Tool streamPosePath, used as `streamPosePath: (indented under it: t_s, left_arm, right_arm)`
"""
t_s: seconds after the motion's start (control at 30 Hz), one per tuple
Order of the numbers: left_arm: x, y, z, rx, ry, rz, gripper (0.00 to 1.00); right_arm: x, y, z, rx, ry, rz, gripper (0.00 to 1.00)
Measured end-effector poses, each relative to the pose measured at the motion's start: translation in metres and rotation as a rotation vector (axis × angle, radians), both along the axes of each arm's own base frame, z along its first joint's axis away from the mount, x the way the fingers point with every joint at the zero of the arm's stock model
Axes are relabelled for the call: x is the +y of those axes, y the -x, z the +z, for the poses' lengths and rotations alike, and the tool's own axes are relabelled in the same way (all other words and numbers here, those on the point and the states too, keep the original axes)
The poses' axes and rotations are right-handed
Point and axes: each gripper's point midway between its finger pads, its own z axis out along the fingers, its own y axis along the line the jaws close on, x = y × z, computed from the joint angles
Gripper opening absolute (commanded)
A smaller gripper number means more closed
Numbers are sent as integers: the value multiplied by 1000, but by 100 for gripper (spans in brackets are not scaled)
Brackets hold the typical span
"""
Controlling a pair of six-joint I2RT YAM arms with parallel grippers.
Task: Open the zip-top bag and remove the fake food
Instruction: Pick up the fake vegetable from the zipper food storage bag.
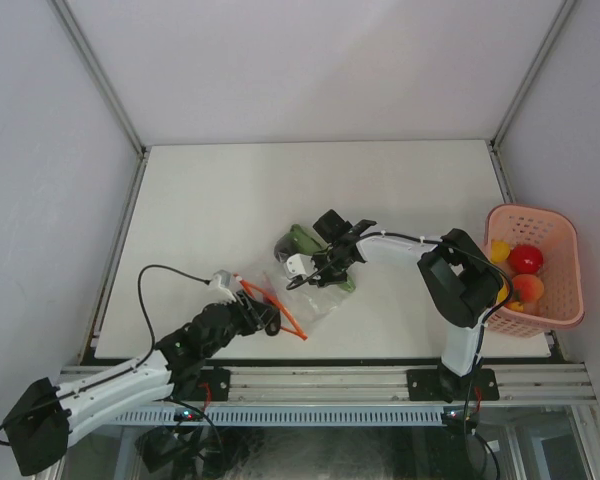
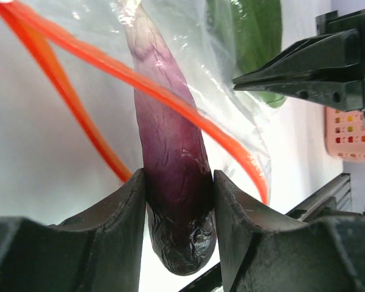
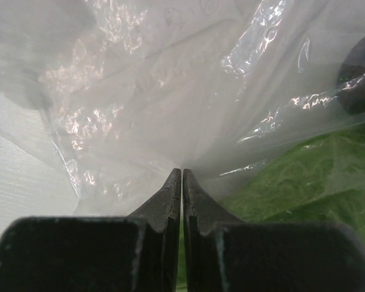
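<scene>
The left arm (image 1: pixel 150 370) reaches in from the near left corner. The left jaws are clamped on the blunt end of the eggplant (image 2: pixel 170 140), a long dark purple toy, glossy and wrinkled at the tip and paler toward the far end. Its held end sticks out bare; the rest lies under clear film.

The red-orange zip strip (image 2: pixel 170 97) crosses over the eggplant. Its two sides are spread in a V, so the mouth is open on the left. The bag (image 1: pixel 315 298) lies near the middle of the white surface (image 1: pixel 230 200), toward the near edge. It is clear and crinkly, with bright glints on its folds.

Just beyond it a long green piece (image 1: pixel 302 238) shows, dark and slightly mottled behind the film in the right wrist view. Whether it is inside the bag I cannot tell.

The right arm (image 1: pixel 450 280) stretches in from the right. The right jaws are pressed together, with a fold of the bag's film pinched at their tips, above the far right part of the bag.

At the far right stands a pink basket (image 1: pixel 570 270) holding a red round piece (image 1: pixel 525 258), a yellow one (image 1: pixel 498 250) and an orange one (image 1: pixel 527 288).
</scene>
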Motion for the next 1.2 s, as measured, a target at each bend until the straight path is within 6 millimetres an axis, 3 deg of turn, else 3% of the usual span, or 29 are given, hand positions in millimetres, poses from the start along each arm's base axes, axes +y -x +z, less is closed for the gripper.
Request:
streamPosePath:
  t_s: [0.3,0.73,0.97,1.2]
  left_arm:
    - [19,15,-15,50,-102,-17,16]
    - [18,34,11,75,-84,-97,14]
    - [22,50,17,127,-99,-146,14]
    - [26,64,27,166,-95,-179,12]
  right_arm:
    - [1,1,3,1,-10,1,2]
    - [9,7,38,18,-121,7,6]
    - [13,23,56,74,-195,44,8]
    - [24,53,81,182,-320,126,17]
